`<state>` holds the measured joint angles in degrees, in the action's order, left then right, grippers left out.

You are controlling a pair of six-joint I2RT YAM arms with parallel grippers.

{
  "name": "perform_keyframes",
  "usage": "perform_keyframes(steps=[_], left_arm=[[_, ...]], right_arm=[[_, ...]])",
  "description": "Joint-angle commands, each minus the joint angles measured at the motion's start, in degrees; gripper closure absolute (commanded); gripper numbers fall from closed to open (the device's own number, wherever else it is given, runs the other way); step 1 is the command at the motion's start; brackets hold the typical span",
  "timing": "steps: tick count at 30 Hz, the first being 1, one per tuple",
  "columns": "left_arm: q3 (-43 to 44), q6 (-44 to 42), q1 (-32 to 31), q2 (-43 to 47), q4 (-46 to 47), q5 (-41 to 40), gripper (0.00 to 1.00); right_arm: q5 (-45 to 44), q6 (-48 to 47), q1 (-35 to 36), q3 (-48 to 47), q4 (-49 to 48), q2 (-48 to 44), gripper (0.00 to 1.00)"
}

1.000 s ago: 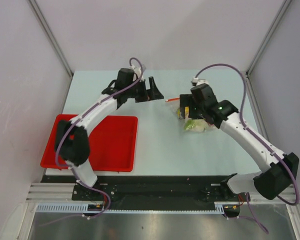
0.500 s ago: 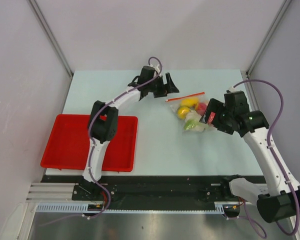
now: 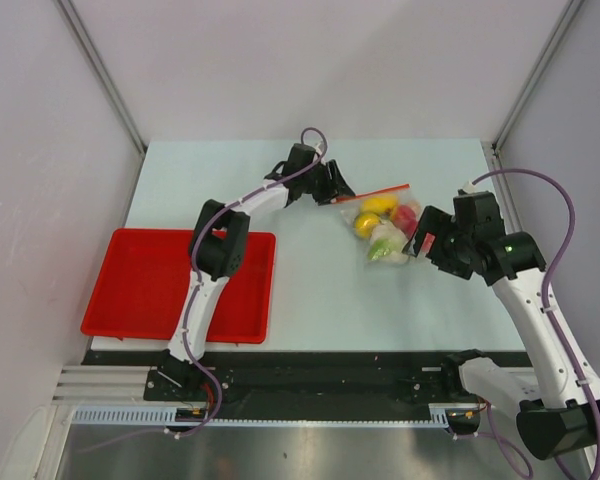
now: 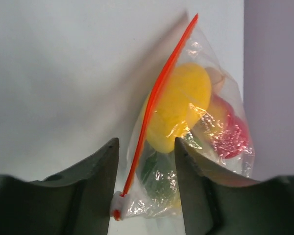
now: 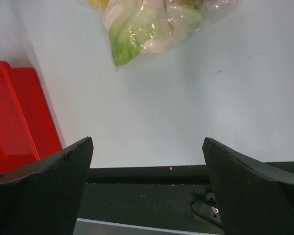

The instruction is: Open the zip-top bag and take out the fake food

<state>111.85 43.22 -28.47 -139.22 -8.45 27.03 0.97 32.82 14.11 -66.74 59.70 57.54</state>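
The zip-top bag (image 3: 385, 225) lies flat on the table right of centre, its red zip strip (image 3: 375, 192) along the far edge. The fake food shows through the plastic: a yellow oval (image 4: 179, 105), a red piece (image 4: 230, 137), a green piece (image 4: 154, 171) and a whitish-green lump (image 5: 132, 34). My left gripper (image 3: 338, 188) stands at the bag's left corner. In the left wrist view its jaws (image 4: 147, 186) are half narrowed around that corner and the white zip slider (image 4: 116, 205), with a gap still between them. My right gripper (image 3: 425, 240) hangs wide open just right of the bag (image 5: 152, 24), holding nothing.
A red flat tray (image 3: 180, 285) sits at the table's near left, and its edge shows in the right wrist view (image 5: 14, 112). Grey walls close in the table on three sides. The black rail of the arm bases runs along the near edge (image 5: 152, 186).
My left arm has reached right to the bag's zip end and its jaws have narrowed around the corner. My right gripper has drawn back off the bag to the right, staying open.
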Motion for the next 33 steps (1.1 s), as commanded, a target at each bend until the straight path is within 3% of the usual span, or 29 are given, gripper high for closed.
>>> perform_keyframes(steps=[1,2,4,6,13,17,24,32,33], left_arm=[[-1.20,3.53,-0.10,-0.17,6.42,5.84,0.59],[-1.11,3.80,-0.10,-0.18,6.51,6.37,0.65],[-1.11,4.41,-0.01,0.26,6.25,8.12,0.88],[-1.55,3.46,0.08,1.66,4.06,8.22,1.00],[-15.15,4.76,-0.09,17.55,0.71,5.59,1.00],[-28.67,10.12,-1.93,30.72,3.10,2.87,1.00],[-36.79,20.93,-9.23,44.27,-5.61,-8.03,1.00],[-42.51,33.32,-17.40,54.66,-8.78,-20.78,1.00],[-42.59,34.03,-18.02,55.36,-9.30,-22.09,1.00]], right_arm=[[1.30,0.32,-0.13,0.64,0.85,-0.85,0.01],[1.83,0.14,-0.05,0.99,0.59,-0.76,0.01],[2.98,-1.25,0.57,1.35,-0.20,-0.67,0.01],[2.03,-2.93,3.36,1.61,-1.68,-0.76,0.01],[-10.54,-10.22,18.57,2.84,-8.63,-1.64,0.02],[-12.05,-16.98,24.90,6.35,-20.46,-4.01,0.03],[-12.83,-31.66,30.98,16.64,-38.24,-7.27,0.04],[-16.88,-36.07,37.65,23.49,-51.42,-8.23,0.14],[-16.27,-36.16,38.09,24.11,-51.96,-8.06,0.19]])
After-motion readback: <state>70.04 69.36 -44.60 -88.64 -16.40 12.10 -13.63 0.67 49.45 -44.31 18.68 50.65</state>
